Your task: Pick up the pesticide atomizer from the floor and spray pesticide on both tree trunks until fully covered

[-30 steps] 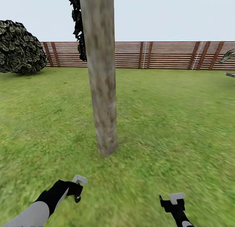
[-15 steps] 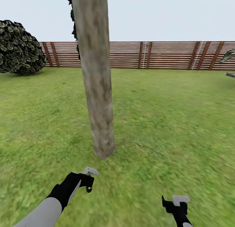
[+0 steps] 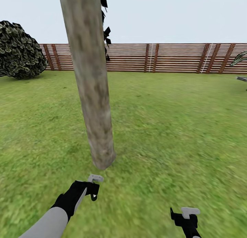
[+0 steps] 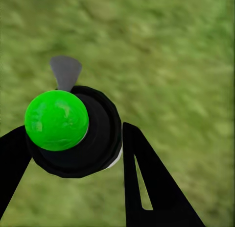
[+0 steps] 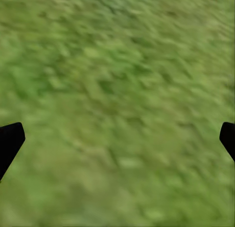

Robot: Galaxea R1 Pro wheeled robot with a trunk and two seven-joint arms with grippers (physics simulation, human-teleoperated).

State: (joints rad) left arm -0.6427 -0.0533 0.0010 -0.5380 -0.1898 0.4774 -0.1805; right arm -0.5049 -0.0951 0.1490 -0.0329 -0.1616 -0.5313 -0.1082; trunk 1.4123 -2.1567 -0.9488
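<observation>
Since a second ago the left pincer has pushed forward toward the tree trunk, which now stands further left and leans across the view as the robot moved sideways to the right. It is clamped around the pesticide atomizer, a black body with a green cap and grey nozzle; probably a light, rigid, smooth bottle, best held round its middle. The right pincer hangs spread and empty over grass. Leaves and the second tree are cut off.
</observation>
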